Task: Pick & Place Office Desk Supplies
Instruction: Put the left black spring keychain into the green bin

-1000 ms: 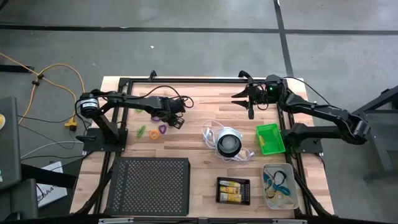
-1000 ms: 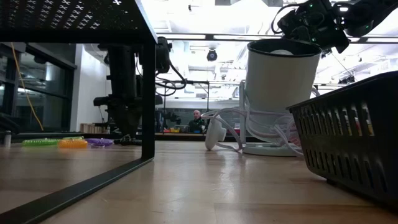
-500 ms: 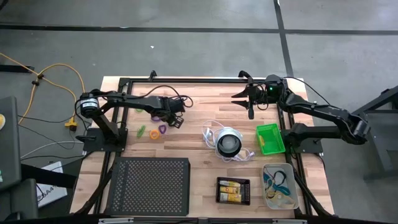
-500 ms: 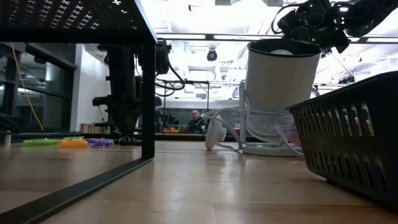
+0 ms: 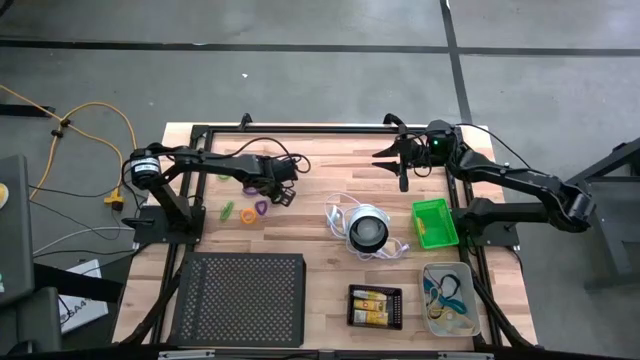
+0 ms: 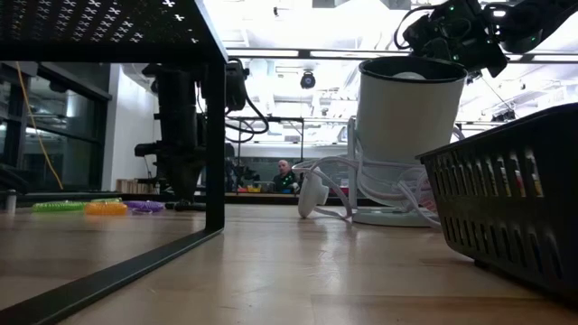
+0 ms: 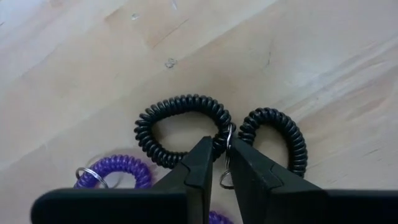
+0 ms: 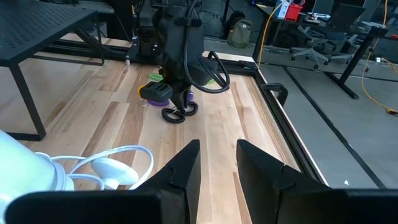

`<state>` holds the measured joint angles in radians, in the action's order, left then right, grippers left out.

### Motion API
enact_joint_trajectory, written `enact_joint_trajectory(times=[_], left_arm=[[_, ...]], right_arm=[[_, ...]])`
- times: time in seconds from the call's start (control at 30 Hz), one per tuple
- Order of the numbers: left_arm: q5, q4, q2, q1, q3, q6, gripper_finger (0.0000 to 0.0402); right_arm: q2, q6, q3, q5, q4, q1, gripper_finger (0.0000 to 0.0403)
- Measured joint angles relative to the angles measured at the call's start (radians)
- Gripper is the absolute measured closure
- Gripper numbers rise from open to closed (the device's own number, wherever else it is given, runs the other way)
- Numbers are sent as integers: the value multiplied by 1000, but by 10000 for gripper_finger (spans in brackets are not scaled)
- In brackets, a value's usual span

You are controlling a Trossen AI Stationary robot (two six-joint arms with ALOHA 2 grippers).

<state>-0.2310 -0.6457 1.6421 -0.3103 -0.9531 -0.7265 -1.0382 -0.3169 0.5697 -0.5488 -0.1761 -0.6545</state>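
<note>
Left claw [image 7: 222, 163] was down at the tabletop [image 5: 320, 170], its fingers nearly closed around the metal ring joining two black coil loops [image 7: 186, 124], which lay flat on the wood. A purple coil loop [image 7: 115, 171] lay just beside them, with green [image 5: 227, 211] and orange [image 5: 247, 215] loops nearby. Right claw [image 5: 388, 160] hovered near the tabletop's far edge, fingers parted and empty. Yellow-and-white packs [image 5: 373, 305] sat in the black tray [image 5: 352, 308].

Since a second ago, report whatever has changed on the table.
Nothing has visibly moved. The left gripper stays low over the black coil loops, its fingers nearly closed around the metal ring joining them. The right gripper still hovers, open, near the far edge.
</note>
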Motion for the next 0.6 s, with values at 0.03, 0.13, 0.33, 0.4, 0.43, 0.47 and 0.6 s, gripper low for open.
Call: enact_joint_trajectory(times=[0.03, 0.13, 0.33, 0.4, 0.43, 0.47, 0.6], left_arm=[[0, 0, 0, 0, 0, 0, 353], [0, 0, 0, 0, 0, 0, 362], [0, 0, 0, 0, 0, -2, 397], [0, 0, 0, 0, 0, -4, 399], [0, 0, -1, 0, 0, -4, 399], [0, -1, -3, 0, 0, -4, 399], [-17, 1, -26, 0, 1, -3, 400]], right_arm=[[0, 0, 0, 0, 0, 0, 310], [0, 0, 0, 0, 0, 0, 310], [0, 0, 0, 0, 0, 0, 310], [0, 0, 0, 0, 0, 0, 310], [0, 0, 0, 0, 0, 0, 310], [0, 0, 0, 0, 0, 0, 310], [0, 0, 0, 0, 0, 0, 310]])
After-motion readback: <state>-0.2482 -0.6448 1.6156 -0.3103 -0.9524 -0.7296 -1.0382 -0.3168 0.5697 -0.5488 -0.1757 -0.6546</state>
